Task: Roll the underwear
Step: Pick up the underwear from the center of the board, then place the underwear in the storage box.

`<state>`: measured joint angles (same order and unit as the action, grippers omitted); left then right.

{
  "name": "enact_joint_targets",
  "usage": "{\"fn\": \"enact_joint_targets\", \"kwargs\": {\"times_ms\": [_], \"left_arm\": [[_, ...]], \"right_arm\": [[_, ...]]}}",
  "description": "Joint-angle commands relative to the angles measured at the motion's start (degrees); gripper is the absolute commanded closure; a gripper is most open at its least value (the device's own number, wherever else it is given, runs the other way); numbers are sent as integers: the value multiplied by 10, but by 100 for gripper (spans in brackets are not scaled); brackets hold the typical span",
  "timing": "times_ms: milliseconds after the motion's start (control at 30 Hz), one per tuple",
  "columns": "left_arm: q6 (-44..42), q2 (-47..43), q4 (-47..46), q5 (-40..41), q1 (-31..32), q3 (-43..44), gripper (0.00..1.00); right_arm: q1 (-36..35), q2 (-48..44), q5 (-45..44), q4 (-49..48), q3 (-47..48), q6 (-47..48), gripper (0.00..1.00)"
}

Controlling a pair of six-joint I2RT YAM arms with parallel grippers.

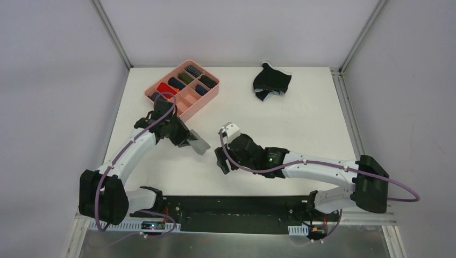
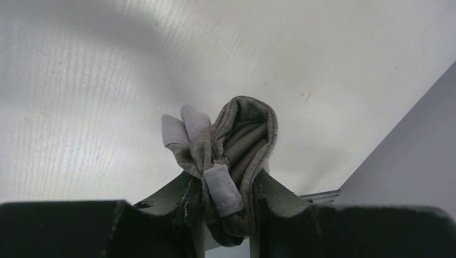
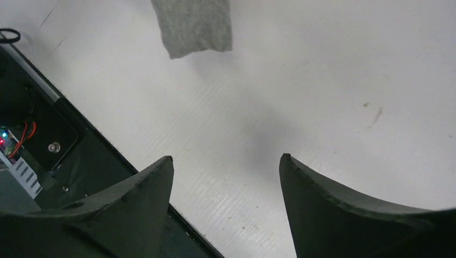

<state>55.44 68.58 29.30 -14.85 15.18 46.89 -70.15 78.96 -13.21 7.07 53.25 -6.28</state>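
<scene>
The left jaws clamp the bunched grey underwear, the right jaws stand apart and empty nearby; the grip should be kept firm, as the loose end may unroll.

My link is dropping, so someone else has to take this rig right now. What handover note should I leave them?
Left gripper: shut on the grey underwear, a loose bundle with one end hanging out.
Right gripper: open, empty, over the table near its front edge.
Black underwear: crumpled at the far right, no gripper near it.
Pink tray: far left, rolled items in several compartments.
Done: grey pair gathered.
Left: tidy its roll, then roll the black pair.
</scene>
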Motion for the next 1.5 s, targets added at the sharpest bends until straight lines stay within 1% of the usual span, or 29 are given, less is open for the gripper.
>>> {"fn": "enact_joint_targets", "kwargs": {"times_ms": [0, 100, 200, 333, 433, 533, 667, 800, 967, 1100, 1267, 1467], "left_arm": [[-105, 34, 89, -69, -34, 111, 100], [-160, 70, 135, -96, -64, 202, 100], [-199, 110, 145, -117, -92, 281, 100], [-239, 200, 150, -191, -130, 389, 100], [-271, 266, 162, -213, -157, 459, 100], [-293, 327, 175, -250, -187, 508, 100], [-323, 386, 218, -198, -209, 571, 100], [-337, 428, 243, -192, -229, 605, 100], [-346, 459, 253, -216, -249, 606, 100], [-343, 473, 256, -171, -258, 593, 100], [-345, 505, 263, -163, -259, 589, 100], [-346, 507, 304, -95, -260, 590, 100]], "right_arm": [[34, -50, -32, 31, -25, -18, 26], [61, -75, -33, 44, -39, -18, 26], [82, -93, -32, 65, -46, -21, 26], [98, -114, -34, 89, -54, -28, 26], [107, -125, -36, 108, -52, -32, 26], [114, -132, -38, 120, -51, -35, 26], [125, -132, -31, 125, -50, -36, 26], [134, -127, -21, 125, -50, -36, 26], [138, -116, -12, 122, -49, -35, 26], [141, -107, -1, 118, -45, -38, 26], [140, -112, 1, 115, -51, -43, 26], [141, -114, 4, 112, -57, -52, 26]]}}
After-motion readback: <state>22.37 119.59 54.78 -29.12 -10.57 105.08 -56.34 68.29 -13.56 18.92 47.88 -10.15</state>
